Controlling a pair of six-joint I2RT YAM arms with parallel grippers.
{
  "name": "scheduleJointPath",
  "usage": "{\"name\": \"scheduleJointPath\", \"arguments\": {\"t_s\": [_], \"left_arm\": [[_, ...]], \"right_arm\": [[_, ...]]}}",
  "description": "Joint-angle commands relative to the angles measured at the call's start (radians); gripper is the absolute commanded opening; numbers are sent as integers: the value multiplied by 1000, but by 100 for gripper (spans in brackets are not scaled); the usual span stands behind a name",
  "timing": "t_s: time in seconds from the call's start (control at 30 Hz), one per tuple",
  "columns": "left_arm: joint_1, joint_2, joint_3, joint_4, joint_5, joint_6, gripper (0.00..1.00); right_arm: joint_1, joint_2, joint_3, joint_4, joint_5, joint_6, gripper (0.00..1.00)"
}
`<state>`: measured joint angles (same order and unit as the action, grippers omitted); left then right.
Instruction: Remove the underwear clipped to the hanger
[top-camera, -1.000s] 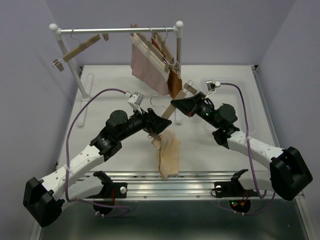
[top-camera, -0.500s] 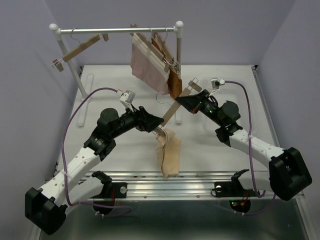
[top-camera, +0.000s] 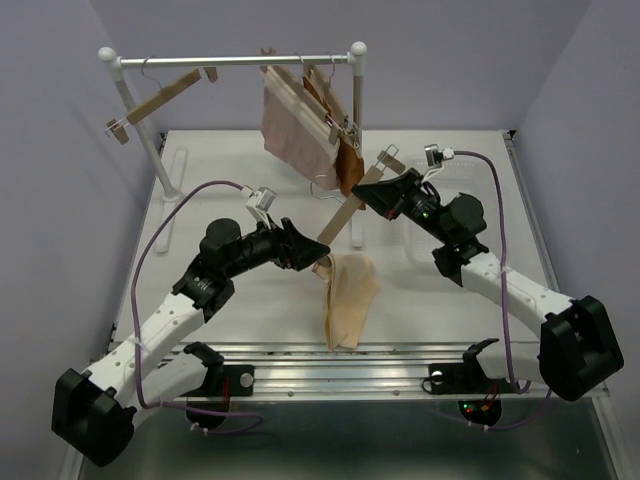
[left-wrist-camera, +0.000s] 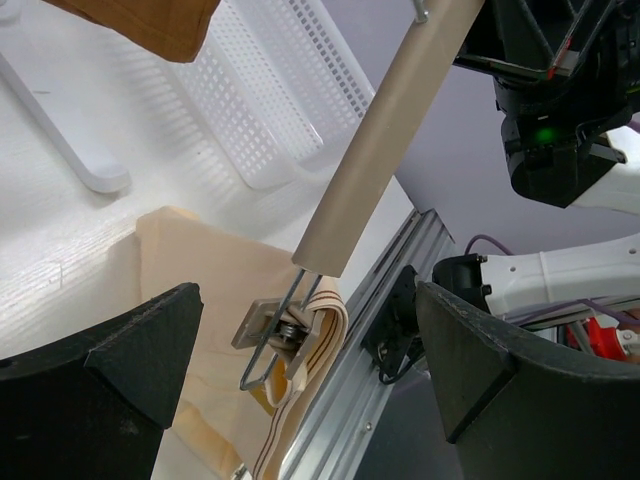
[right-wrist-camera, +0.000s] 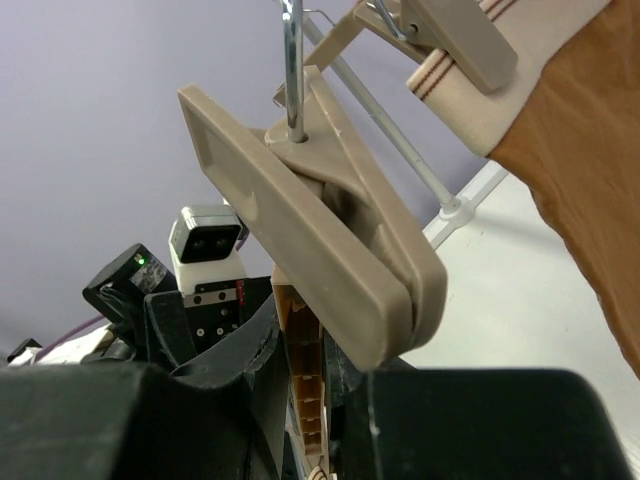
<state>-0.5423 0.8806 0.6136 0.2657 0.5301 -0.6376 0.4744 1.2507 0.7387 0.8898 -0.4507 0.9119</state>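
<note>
The right gripper is clamped on the upper part of a wooden hanger and holds it tilted above the table, with the low end pointing toward the left arm. The cream brief hangs from that low end. One clip pinches its striped waistband, and the rest of the cloth hangs freely above the table. The clip at the hanger's upper end looks empty in the right wrist view. The left gripper hovers just beside the low clip, its fingers spread wide on either side of it and touching nothing. The step in hand appears to be freeing this last clip. To do it well, the left jaws should line up squarely across the clip's wings, not the cloth, then squeeze while the right arm keeps the hanger steady so the clip cannot swing away. The brief should then drop by its own weight. The pink brief and brown brief hang clipped on the rack behind.
</note>
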Motion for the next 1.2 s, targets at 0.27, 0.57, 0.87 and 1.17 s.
{"name": "scheduleJointPath", "arguments": {"t_s": [0.27,0.57,0.87,1.17], "left_arm": [[5,-8,-26,145,85,-34,99],[5,-20,-35,155,94,-42,99],[5,-15,-34,158,103,-42,84],[7,-2,-28,159,96,-39,0]], "right_arm": [[-16,50,100,66,-23,4,1],[-25,73,108,97,-5,-2,1],[-43,107,116,81,9,31,1],[-62,130,123,80,-6,50,1]]}}
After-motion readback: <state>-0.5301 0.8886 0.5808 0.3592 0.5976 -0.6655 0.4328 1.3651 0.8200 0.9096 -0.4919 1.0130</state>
